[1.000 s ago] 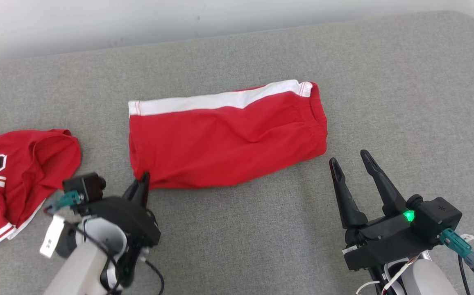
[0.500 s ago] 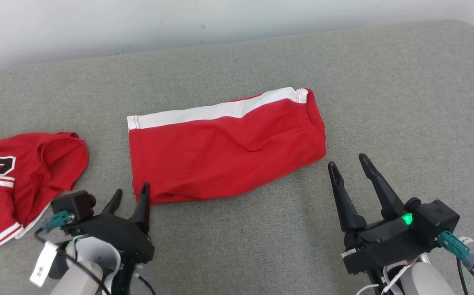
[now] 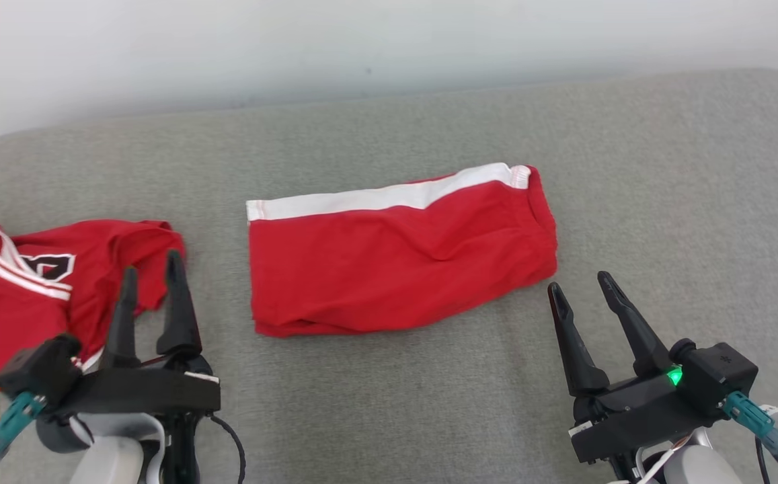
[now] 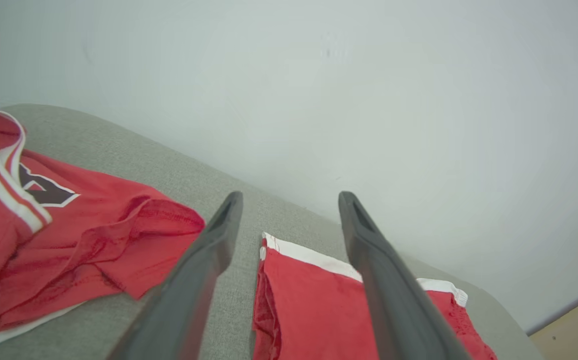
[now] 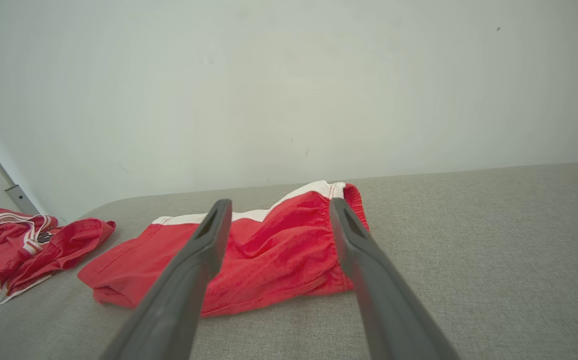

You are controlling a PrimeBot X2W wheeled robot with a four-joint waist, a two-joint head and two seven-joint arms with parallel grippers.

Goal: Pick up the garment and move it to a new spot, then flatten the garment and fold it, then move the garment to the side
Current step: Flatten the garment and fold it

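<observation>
Red shorts [image 3: 395, 262] look folded already, lying flat in the middle of the grey padded surface [image 3: 389, 403]. Left tool [image 3: 150, 265] and right tool [image 3: 580, 286] both gape wide, holding nothing. I'd guess only the shift to the side is left. A crumpled red jersey [image 3: 25, 282] sits off to the left.

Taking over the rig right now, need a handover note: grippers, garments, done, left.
Left gripper: open, empty, at the edge of the crumpled red jersey.
Right gripper: open, empty, just short of the waistband end of the red shorts.
Shorts: flat and folded mid grey pad, white stripe on the far edge, nothing touching them.
Done: flatten and fold, by the look of it.
Left: move the shorts to the side.
</observation>
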